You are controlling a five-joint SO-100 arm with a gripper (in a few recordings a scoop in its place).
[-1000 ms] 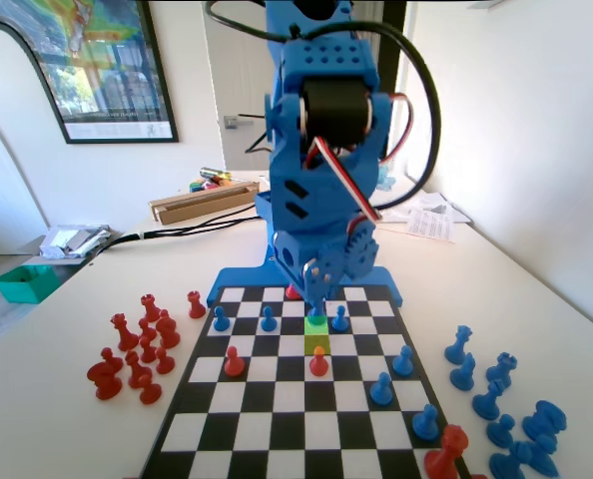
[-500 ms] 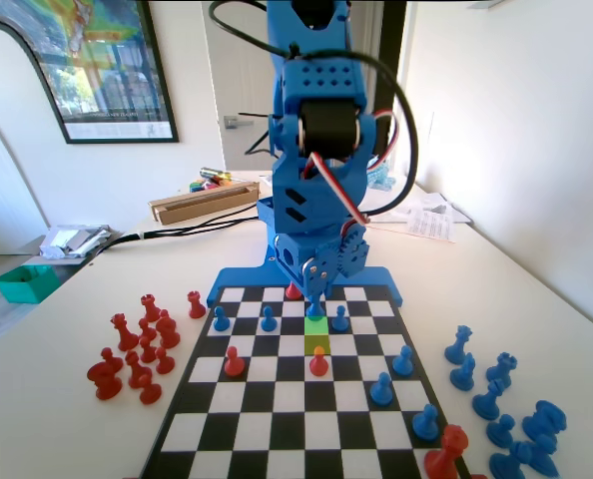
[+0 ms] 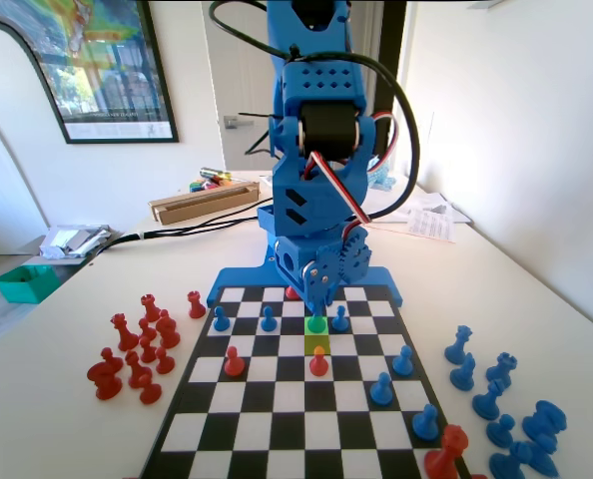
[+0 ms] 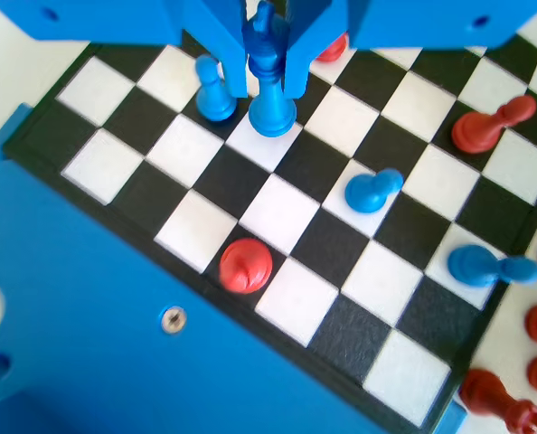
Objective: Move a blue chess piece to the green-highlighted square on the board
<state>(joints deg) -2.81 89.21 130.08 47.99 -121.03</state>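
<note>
Two blue gripper [image 4: 267,56] jaws squeeze the slim blue plastic chess piece [image 4: 269,90] with the knobbed top. It stands upright on the bright green square [image 3: 316,325] of the black-and-white chequered board [image 3: 277,439], beside a short blue pawn [image 4: 214,93].

A room in a home or a small home office, used as a hobby robotics corner; white walls, with a framed poster [image 3: 87,65] hanging at the left of the fixed view; a pale table [image 3: 67,419] carries a chess board [image 3: 277,429], a flat cardboard box [image 3: 202,203], scattered papers [image 3: 431,222] and black cables [image 3: 177,232]; a green tray [image 3: 25,282] sits beyond the table's left edge; daylight brightens the wall on the right.
</note>
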